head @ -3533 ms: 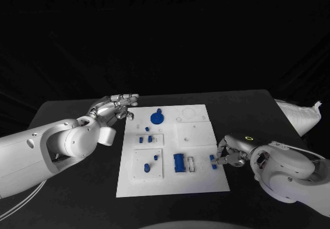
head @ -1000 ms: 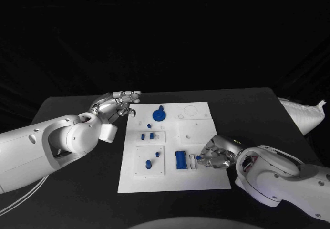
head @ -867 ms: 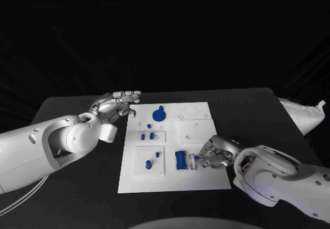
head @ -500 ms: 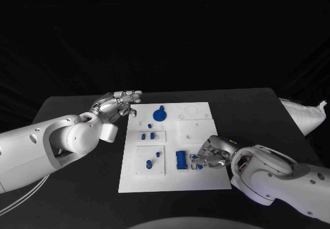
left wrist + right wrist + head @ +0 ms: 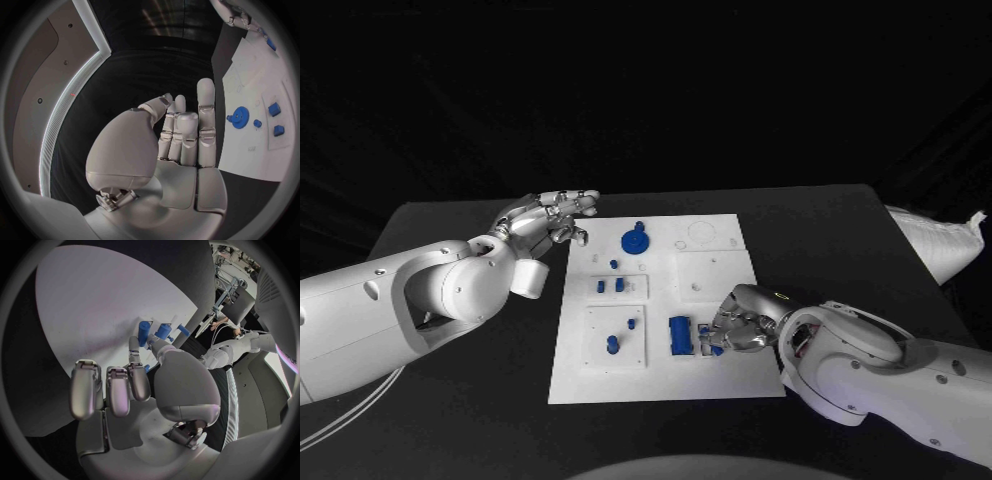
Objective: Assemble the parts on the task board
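Several blue parts [image 5: 679, 336] sit on the white task board [image 5: 718, 270] in the middle of the black table [image 5: 834, 240]; no writing can be read on it. At about four o'clock on the board, the right hand [image 5: 737, 330] pinches a small blue piece [image 5: 715, 348] beside the tall blue block. At ten o'clock, off the board's edge, the left hand [image 5: 548, 217] hovers, fingers apart, holding nothing.

parts [image 5: 679, 336] on task board [image 5: 718, 375]
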Tool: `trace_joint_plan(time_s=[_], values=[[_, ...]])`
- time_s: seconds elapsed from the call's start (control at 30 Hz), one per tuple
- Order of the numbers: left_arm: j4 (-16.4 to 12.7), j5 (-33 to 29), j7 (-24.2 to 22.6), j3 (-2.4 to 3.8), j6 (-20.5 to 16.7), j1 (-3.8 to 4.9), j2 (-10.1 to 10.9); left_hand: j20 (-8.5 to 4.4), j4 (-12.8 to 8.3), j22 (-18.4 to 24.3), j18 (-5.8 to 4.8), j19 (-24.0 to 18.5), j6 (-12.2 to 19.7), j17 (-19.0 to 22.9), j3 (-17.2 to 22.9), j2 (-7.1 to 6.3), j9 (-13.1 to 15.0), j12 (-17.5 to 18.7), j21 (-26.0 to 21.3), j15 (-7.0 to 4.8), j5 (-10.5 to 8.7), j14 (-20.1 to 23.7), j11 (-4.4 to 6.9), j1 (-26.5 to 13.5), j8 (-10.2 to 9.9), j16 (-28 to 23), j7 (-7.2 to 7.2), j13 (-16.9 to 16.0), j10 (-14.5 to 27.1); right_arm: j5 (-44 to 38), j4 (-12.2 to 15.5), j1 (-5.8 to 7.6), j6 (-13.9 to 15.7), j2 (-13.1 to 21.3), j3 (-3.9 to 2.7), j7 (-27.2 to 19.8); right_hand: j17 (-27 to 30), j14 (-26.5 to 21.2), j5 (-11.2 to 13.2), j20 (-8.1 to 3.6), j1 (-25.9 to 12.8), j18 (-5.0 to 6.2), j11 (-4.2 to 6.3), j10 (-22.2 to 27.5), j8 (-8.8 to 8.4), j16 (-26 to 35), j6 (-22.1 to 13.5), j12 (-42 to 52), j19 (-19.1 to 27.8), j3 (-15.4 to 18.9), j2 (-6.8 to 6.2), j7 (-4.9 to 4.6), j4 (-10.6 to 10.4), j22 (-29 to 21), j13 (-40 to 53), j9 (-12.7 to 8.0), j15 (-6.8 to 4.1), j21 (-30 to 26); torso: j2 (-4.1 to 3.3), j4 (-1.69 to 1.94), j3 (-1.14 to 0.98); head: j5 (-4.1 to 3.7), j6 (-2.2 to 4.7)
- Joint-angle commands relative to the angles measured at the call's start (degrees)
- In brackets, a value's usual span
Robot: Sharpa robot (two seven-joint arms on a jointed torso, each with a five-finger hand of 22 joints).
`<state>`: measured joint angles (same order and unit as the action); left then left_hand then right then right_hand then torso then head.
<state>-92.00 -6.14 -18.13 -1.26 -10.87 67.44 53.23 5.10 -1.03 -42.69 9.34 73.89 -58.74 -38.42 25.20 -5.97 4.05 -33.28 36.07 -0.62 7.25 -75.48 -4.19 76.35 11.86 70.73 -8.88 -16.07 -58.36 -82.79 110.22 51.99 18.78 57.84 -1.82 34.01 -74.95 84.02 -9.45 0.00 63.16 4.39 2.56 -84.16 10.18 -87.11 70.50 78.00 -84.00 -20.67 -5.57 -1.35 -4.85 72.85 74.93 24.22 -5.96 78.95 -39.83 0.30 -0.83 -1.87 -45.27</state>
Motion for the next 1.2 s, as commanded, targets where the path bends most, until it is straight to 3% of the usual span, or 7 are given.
trace_joint_plan(time_s=[0.03,0.53,0.83,1.0,1.1,1.2], values=[[-0.20,0.18,-0.32,0.04,1.29,0.02,-0.05,0.03,-0.23,0.05,1.05,-0.24,0.37,0.07,-0.04,0.47,0.03,-0.19,-0.39,0.04,0.25,0.40,0.12,0.20,0.20,-0.19,0.06,0.06,0.38,-2.01,-0.59,-0.12,-2.02,-0.40,0.10,0.77,-10.45,5.07,-0.31,-0.32,0.18,-0.78,0.39,-2.53,0.33,-0.17,0.17,0.45,-0.90,0.52,0.76,0.18,-0.14,0.02,7.96,-0.01,-0.50,0.35,-0.02,0.04,-0.04,-0.04,-0.05],[-0.24,0.18,-0.21,0.04,1.40,0.03,-0.02,0.05,-0.19,0.09,1.05,-0.27,0.40,0.16,-0.09,0.44,0.03,-0.22,-0.45,0.07,0.23,0.44,0.09,0.09,0.25,-0.21,0.04,0.09,0.43,-2.88,-0.80,-0.12,-2.69,-1.10,0.09,0.75,-10.85,5.16,-0.40,-0.61,-1.60,-0.93,0.75,-3.43,1.95,-0.40,0.24,3.02,-1.15,3.06,2.51,0.58,-2.77,0.70,9.69,1.53,-0.81,0.75,0.00,-0.02,-0.02,0.05,-0.21],[-0.28,0.18,-0.15,0.04,1.42,0.03,-0.01,0.05,-0.19,0.09,1.05,-0.27,0.40,0.16,-0.09,0.44,0.03,-0.22,-0.45,0.07,0.23,0.44,0.09,0.09,0.25,-0.21,0.04,0.09,0.43,-3.40,-0.83,-0.12,-4.07,-1.14,0.09,0.77,-11.08,5.20,-0.25,-0.67,-2.21,-0.98,0.87,-3.70,2.52,-0.53,0.31,3.83,-1.26,4.00,2.73,0.71,-3.66,0.98,10.23,2.03,-0.91,0.93,0.01,-0.05,-0.04,0.03,-0.20],[-0.27,0.18,-0.07,0.04,1.43,0.03,0.00,0.05,-0.19,0.09,1.05,-0.27,0.40,0.16,-0.09,0.44,0.03,-0.22,-0.45,0.07,0.23,0.44,0.09,0.09,0.25,-0.21,0.04,0.09,0.43,-3.52,-0.76,-0.12,-4.32,-1.15,0.09,0.74,-11.12,5.21,-1.38,-0.69,-4.37,-1.00,0.84,-3.74,3.06,-0.55,0.10,3.88,-1.28,6.99,1.74,0.67,-5.72,1.06,10.35,2.58,-0.89,0.96,-0.02,-0.03,-0.04,-0.02,-0.19],[-0.26,0.18,-0.01,0.04,1.43,0.03,0.01,0.05,-0.19,0.09,1.05,-0.27,0.40,0.16,-0.09,0.44,0.03,-0.22,-0.45,0.07,0.23,0.44,0.09,0.09,0.25,-0.21,0.04,0.09,0.43,-3.64,-0.67,-0.12,-3.83,-1.12,0.09,0.65,-11.20,5.22,-2.01,-0.74,-6.13,-1.02,0.98,-3.78,3.45,-0.60,-0.06,3.96,-1.32,10.06,1.50,0.84,-8.11,1.22,10.48,2.97,-0.98,1.04,-0.01,-0.05,-0.06,-0.06,-0.14],[-0.24,0.18,0.02,0.04,1.45,0.03,0.01,0.05,-0.19,0.09,1.05,-0.27,0.40,0.16,-0.09,0.44,0.03,-0.22,-0.45,0.07,0.23,0.44,0.09,0.09,0.25,-0.21,0.04,0.09,0.43,-3.92,-0.58,-0.12,-3.26,-1.04,0.08,0.57,-11.27,5.23,-0.07,-0.77,-7.08,-1.04,1.01,-3.81,3.82,-0.63,-0.22,3.97,-1.33,12.95,1.56,0.89,-10.42,1.29,10.57,3.33,-1.06,1.05,0.01,-0.05,-0.05,-0.05,-0.10]])
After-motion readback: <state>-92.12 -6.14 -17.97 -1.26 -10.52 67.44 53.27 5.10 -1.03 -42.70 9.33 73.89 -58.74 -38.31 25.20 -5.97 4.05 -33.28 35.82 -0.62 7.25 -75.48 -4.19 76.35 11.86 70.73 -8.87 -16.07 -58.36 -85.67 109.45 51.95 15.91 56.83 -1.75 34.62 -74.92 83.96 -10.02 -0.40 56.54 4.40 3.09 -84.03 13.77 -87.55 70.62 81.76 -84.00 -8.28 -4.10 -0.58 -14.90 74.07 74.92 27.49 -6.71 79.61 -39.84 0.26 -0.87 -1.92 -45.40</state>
